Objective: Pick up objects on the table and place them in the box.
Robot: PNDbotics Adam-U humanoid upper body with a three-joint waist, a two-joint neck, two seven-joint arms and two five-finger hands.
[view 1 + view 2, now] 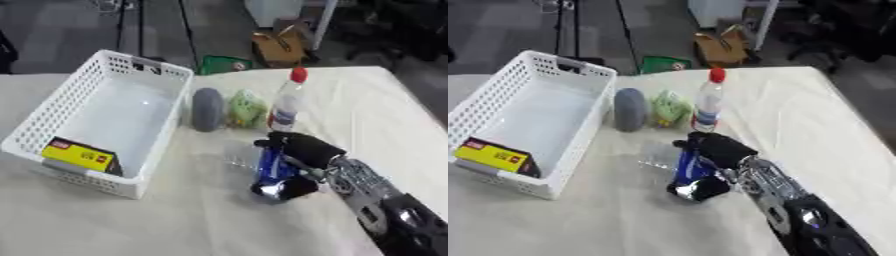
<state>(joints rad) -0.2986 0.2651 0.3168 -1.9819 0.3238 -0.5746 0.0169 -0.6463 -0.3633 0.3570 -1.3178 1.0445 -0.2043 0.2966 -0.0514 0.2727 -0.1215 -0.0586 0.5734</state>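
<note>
Nearest the camera, the robot's black and silver right arm comes in from the lower right corner, and its right hand (302, 150) is curled round a clear plastic bottle with a shiny blue label that lies on the cream cloth-covered table (367, 110), the fingers wrapped over the bottle's blue part while its clear end touches the cloth. Just beyond the hand stands an upright clear plastic bottle with a red cap and a blue and white label (287, 102). Beside that bottle, towards the left, lies a small pale green crinkled bag (247, 109), and next to it stands a grey rounded oval object (207, 109), which sits close against the outer wall of the box. That box is a white perforated plastic basket (52, 107) on the left part of the table, and inside it, at its near end, a yellow flat packet with a red and black edge (80, 154) leans against the near wall. The clear part of the held bottle lies on the cloth just left of the blue label. No left hand shows in either view.
</note>
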